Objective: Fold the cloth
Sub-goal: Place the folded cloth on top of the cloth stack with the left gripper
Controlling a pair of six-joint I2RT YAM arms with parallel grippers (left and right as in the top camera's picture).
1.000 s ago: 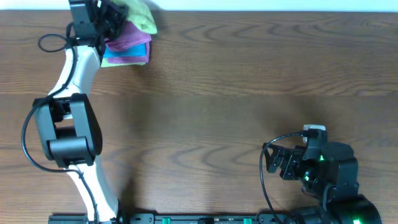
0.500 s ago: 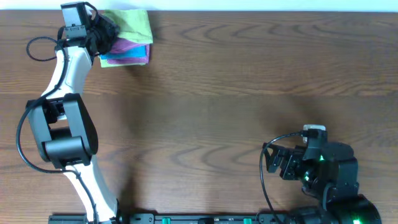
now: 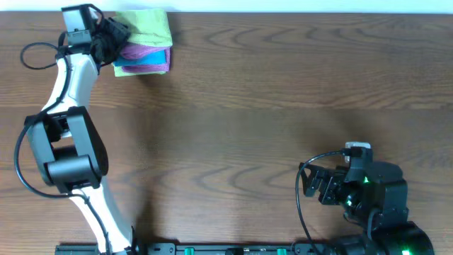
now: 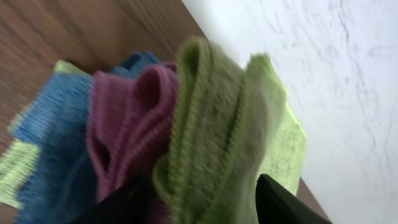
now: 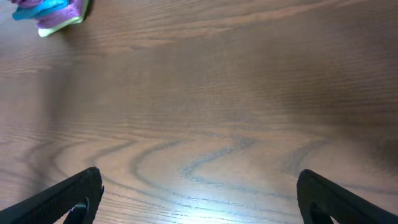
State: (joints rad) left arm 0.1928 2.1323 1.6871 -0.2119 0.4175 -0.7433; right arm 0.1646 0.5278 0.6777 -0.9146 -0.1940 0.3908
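Left wrist view: the left gripper (image 4: pixel 202 196) has its jaws parted around a raised fold in the green layer of the cloth (image 4: pixel 211 112); whether they press it cannot be told. The cloth, green over purple and blue, lies directly ahead at the far left edge of the table (image 3: pixel 283 106). The right gripper (image 5: pixel 199 180), wide and empty, sits well apart.

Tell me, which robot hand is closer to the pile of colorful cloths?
Left. The left gripper is right at the cloth pile in the far left corner, with the green cloth between its fingers. The right gripper sits far away, near the front right.
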